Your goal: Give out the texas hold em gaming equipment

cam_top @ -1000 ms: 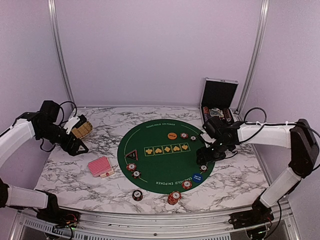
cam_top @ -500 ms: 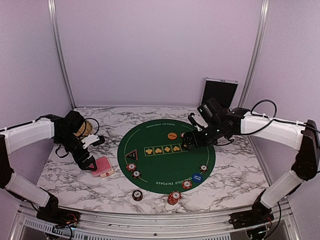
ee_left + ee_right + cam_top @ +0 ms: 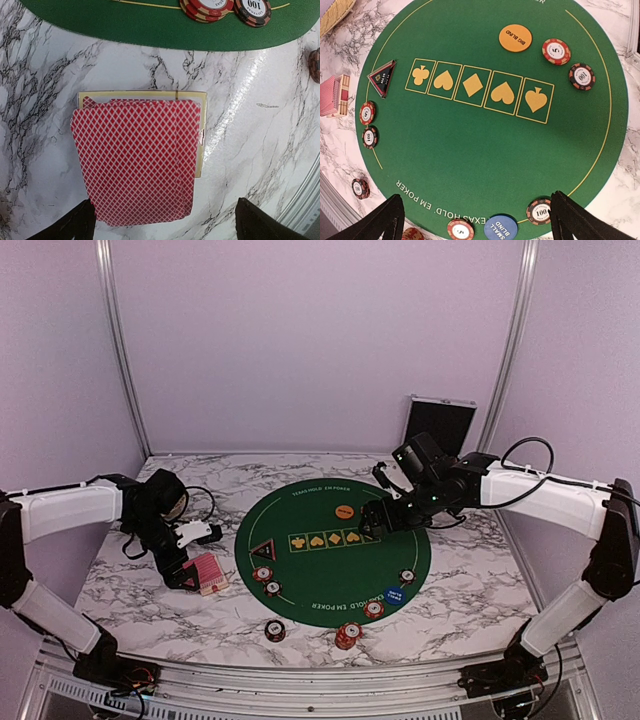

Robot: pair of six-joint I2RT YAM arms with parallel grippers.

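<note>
A loosely squared stack of red-backed playing cards (image 3: 135, 160) lay face down on the marble table (image 3: 40, 75) beside the green mat (image 3: 470, 150), whose rim carried striped poker chips (image 3: 556, 51), an orange disc (image 3: 515, 38), a blue disc (image 3: 500, 227) and a black triangular marker (image 3: 383, 78).

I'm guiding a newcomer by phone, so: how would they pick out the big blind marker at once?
Start at the round green poker mat. On the far side of its row of five yellow suit boxes lies the big blind marker. It is the only plain orange disc; the chips beside it are striped.
</note>
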